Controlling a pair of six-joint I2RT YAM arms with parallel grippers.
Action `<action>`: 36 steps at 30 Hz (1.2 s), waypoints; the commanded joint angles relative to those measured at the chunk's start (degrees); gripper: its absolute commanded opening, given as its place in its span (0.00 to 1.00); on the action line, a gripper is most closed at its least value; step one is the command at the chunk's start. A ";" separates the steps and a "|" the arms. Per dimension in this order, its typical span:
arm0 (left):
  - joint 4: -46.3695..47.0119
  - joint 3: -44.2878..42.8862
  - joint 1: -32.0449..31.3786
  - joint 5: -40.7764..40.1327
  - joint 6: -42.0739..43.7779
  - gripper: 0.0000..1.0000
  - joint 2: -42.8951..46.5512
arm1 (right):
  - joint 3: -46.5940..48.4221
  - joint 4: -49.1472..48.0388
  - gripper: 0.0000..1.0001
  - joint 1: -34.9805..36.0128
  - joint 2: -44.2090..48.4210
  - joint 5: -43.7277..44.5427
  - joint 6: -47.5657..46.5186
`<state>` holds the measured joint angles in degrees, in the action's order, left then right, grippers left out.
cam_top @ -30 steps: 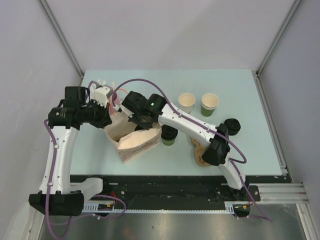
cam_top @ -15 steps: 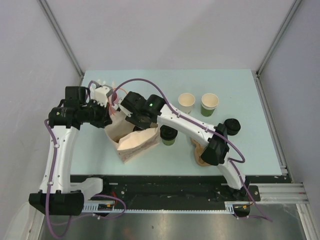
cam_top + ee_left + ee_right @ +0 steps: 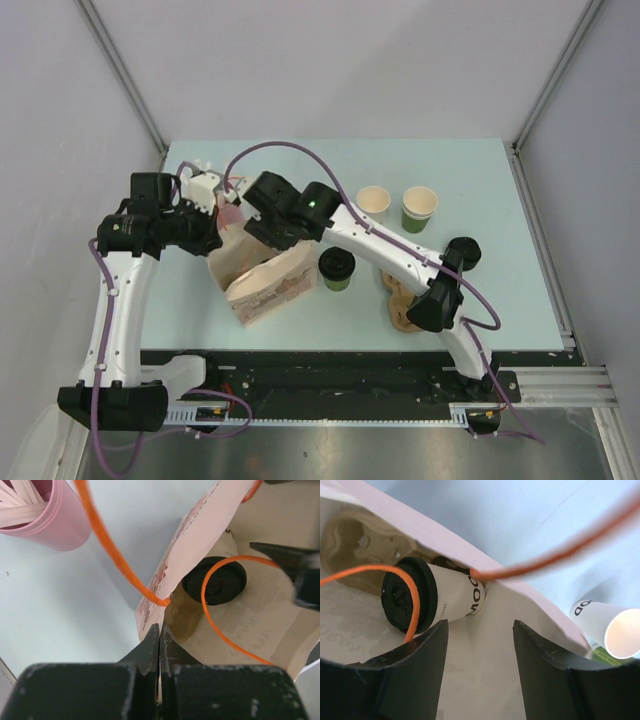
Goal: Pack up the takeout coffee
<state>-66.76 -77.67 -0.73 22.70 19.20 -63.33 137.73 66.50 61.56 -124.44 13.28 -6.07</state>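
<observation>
Since the earlier frame the right gripper (image 3: 480, 642) has pulled up and back from the mouth of the bag (image 3: 262, 285). Its jaws are now spread with nothing between them, which reads as a release just made. The white cup (image 3: 452, 597), lid (image 3: 402, 600) on, sits inside the bag with the lid facing the opening; whether it stands upright there is unclear. The left gripper (image 3: 159, 640) is pressed together on the bag's rim, pinching the paper, likely to keep the mouth open for loading. 1 orange handle (image 3: 115, 555) loops across the opening and could snag a cup going in. The green cup (image 3: 337, 270), lidded, stands on the table just beside the bag, not yet packed, so 1 of 2 is done. 2 lidless cups (image 3: 373, 203) stand further back, side by side.
</observation>
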 commanded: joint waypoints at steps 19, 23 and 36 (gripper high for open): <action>-0.48 2.43 -0.23 -0.99 1.63 0.00 2.42 | 1.31 -20.70 0.76 -2.67 15.80 -12.58 10.89; -0.56 2.26 -0.23 -1.08 1.89 0.00 2.33 | 1.31 -22.46 0.80 -3.90 18.35 -12.66 13.09; -0.56 1.20 -0.23 -0.38 2.16 0.00 1.54 | -20.88 -12.81 0.82 -17.17 33.38 -5.99 21.88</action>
<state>-67.16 -75.70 -0.73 21.37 20.29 -61.98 125.89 49.06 47.31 -95.22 3.68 12.21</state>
